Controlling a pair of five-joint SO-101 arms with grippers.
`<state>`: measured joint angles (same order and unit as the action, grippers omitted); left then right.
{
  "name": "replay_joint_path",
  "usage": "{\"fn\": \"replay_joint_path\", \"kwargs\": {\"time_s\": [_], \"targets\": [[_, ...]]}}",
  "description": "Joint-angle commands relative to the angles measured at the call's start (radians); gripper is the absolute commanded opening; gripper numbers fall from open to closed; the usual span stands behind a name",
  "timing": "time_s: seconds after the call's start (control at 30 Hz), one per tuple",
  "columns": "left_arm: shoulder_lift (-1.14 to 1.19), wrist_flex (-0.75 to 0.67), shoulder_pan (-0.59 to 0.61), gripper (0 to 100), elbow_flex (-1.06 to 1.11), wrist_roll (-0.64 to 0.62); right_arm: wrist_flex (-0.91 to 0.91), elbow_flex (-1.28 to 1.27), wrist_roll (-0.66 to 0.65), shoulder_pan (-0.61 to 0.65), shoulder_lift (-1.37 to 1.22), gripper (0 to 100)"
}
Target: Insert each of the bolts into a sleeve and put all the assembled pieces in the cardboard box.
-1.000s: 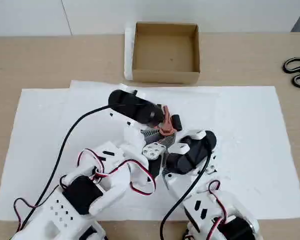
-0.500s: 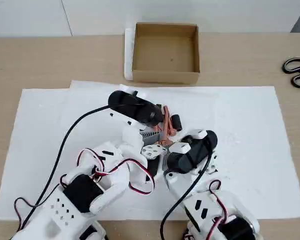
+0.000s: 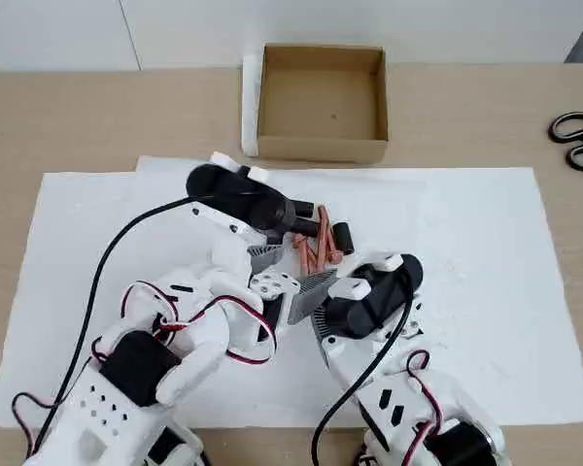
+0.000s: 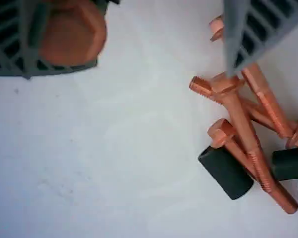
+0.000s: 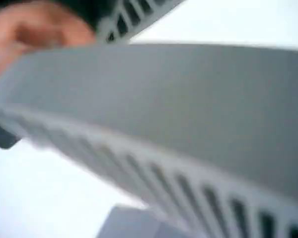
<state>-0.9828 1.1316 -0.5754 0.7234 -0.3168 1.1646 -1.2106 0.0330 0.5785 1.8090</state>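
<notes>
Bolts are lying in a loose copper heap on the white paper, crossed over one another. The black sleeves are touching the heap's far edge. At 12 o'clock from the heap the cardboard box is waiting on the table, well apart.

The left end effector is hanging just beside the heap at 9 o'clock with its jaws spread wide and nothing clamped between them. A copper hex head is seen against one jaw, but whether it is carried there cannot be told. The right end effector is parked at 6 o'clock of the heap, and its opening cannot be told.

Taking a bolt to the box is judged the step in hand. The uppermost bolt of the heap should be chosen next, since the lower ones are pinned. It is best gripped across the shank near the head, so the threaded end is left free for a sleeve. The close should be made slowly, or neighbours may be dragged along or sleeves set rolling.
</notes>
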Motion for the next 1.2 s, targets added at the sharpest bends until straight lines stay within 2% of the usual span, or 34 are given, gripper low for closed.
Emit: {"fn": "replay_joint_path", "kwargs": {"time_s": [0.0, 0.17, 0.33, 0.5, 0.63, 0.73, 0.83, 1.17], "targets": [[-0.02, 0.003, 0.032, 24, -0.051, 0.011, -0.028, 0.009, 0.009, -0.007, 0.005, 0.4], [-0.04, 0.005, 0.152, 24, -0.053, 0.012, -0.028, 0.009, 0.009, -0.007, 0.005, 0.4], [-0.144, 0.009, 0.373, 24, -0.045, 0.012, -0.028, 0.009, 0.006, -0.007, 0.005, 0.4], [-0.157, 0.104, 0.654, 24, -0.045, 0.015, -0.071, 0.025, 0.003, -0.013, 0.005, 0.4], [-0.157, 0.222, 0.784, 24, -0.045, 0.097, -0.223, 0.103, -0.015, -0.119, -0.008, 0.4], [-0.16, 0.287, 0.848, 24, -0.045, 0.106, -0.32, 0.158, -0.098, -0.186, -0.044, 0.4], [-0.164, 0.33, 0.898, 24, -0.045, 0.106, -0.427, 0.252, -0.109, -0.226, -0.168, 0.4], [-0.164, 0.338, 0.925, 24, -0.045, 0.104, -0.82, 0.779, -0.11, -0.314, -0.983, 0.4]]}}
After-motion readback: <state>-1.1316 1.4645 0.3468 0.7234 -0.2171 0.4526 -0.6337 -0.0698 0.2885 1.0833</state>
